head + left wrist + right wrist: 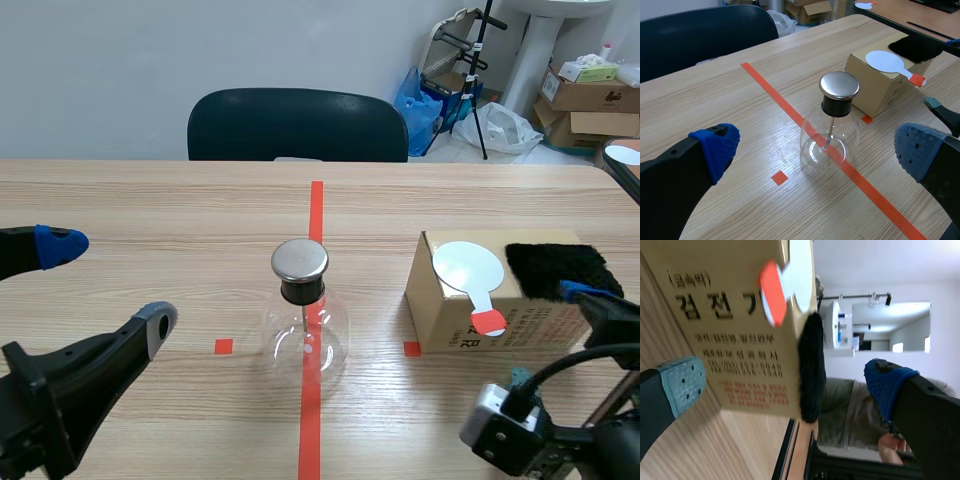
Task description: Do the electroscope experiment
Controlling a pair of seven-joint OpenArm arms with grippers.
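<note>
clear glass flask electroscope with steel cap (305, 322) stands mid-table between the arms, white round paddle with red handle (468, 270) lies atop the brown cardboard box (445, 325) on its right beside black fur cloth (556, 270), handle overhanging robot-side, right gripper (785, 385) nearer, fingers apart, left gripper (817, 152) spread too

My left claw (108, 285) is raised over the near left of the bench (150, 200), its two fingers spread wide, well apart from the glass flask (305, 340). The flask stands upright on the orange-red tape line, capped by a metal disc (299, 259). To its right, a cardboard box (445, 315) carries a white paddle (468, 268) with a red handle and a black fur cloth (555, 268). My right claw (597, 305) is at the box's near right corner, one blue pad just beside the cloth. A dark chair (297, 125) stands beyond the bench.
</note>
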